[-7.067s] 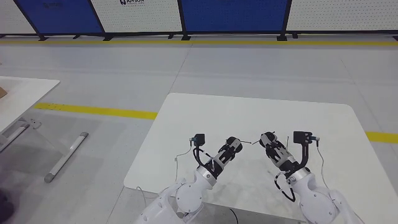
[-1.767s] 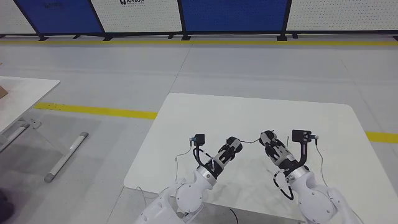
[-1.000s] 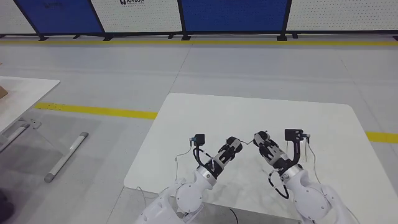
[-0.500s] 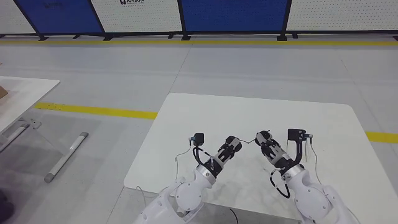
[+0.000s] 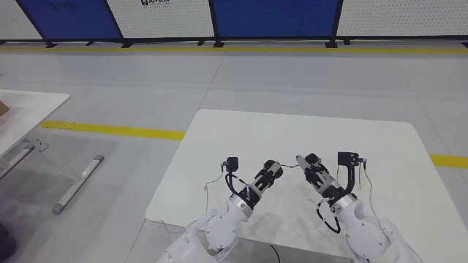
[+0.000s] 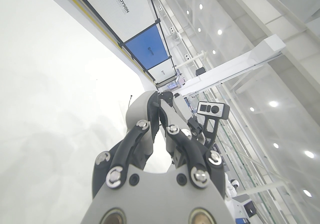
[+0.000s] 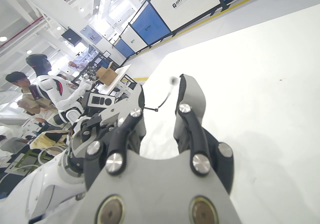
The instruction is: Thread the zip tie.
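Zip tie (image 5: 290,166) over white table (image 5: 292,128), partitions (image 5: 278,4) behind

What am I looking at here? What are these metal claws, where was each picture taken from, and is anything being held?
This is a two-armed robot working at a white table. The wide picture looks down from a camera on the robot, above its arms. The other two pictures come from a camera on each wrist, so each looks along that arm's own claw, called a gripper. The left gripper is pinched shut on a thin black zip tie, which seems lifted off the table rather than lying on it. The strap reaches across to the right gripper. Its fingers stand open, and the tie's far end, blurred, sits in the gap between them.
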Tool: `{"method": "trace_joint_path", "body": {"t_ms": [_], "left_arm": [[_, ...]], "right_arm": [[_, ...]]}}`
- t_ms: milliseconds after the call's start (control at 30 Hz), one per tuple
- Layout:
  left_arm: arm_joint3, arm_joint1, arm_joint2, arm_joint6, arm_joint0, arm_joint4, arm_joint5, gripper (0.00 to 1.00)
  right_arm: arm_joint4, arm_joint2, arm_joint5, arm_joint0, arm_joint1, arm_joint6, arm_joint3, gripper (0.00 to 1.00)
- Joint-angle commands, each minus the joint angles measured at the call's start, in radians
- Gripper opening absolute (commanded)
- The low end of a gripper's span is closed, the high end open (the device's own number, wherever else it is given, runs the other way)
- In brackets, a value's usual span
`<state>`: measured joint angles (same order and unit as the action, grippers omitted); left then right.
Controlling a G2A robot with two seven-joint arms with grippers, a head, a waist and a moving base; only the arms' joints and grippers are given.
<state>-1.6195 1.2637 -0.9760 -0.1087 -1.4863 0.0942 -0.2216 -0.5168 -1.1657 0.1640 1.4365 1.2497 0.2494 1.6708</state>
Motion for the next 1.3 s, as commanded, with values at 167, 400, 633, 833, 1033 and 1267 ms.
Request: {"method": "trace_joint_path", "body": {"t_ms": [167,400,633,833,1033,1267], "left_arm": [[-0.003,0.002,-0.008,-0.013,-0.005,-0.008,0.007,0.0],[-0.004,0.005,-0.009,-0.014,-0.006,-0.005,0.007,0.0],[-0.013,0.006,-0.015,-0.013,-0.009,0.0,0.007,0.0],[-0.016,0.006,-0.013,0.011,-0.011,0.01,-0.006,0.0],[-0.025,0.002,-0.015,0.067,-0.018,0.007,-0.03,0.0],[-0.03,0.001,-0.021,0.075,-0.028,0.005,-0.036,0.0]], "right_arm": [[-0.007,-0.001,0.0,0.009,-0.001,0.006,0.004,0.34],[-0.014,0.0,0.003,0.015,-0.001,0.015,0.008,0.11],[-0.018,0.002,-0.002,0.009,-0.001,0.03,0.008,0.06],[-0.014,0.003,-0.002,0.004,0.0,0.035,0.005,0.0],[-0.008,-0.002,0.003,0.001,-0.001,0.036,0.006,0.0],[0.001,-0.004,0.003,-0.001,-0.002,0.061,0.004,0.0]]}}
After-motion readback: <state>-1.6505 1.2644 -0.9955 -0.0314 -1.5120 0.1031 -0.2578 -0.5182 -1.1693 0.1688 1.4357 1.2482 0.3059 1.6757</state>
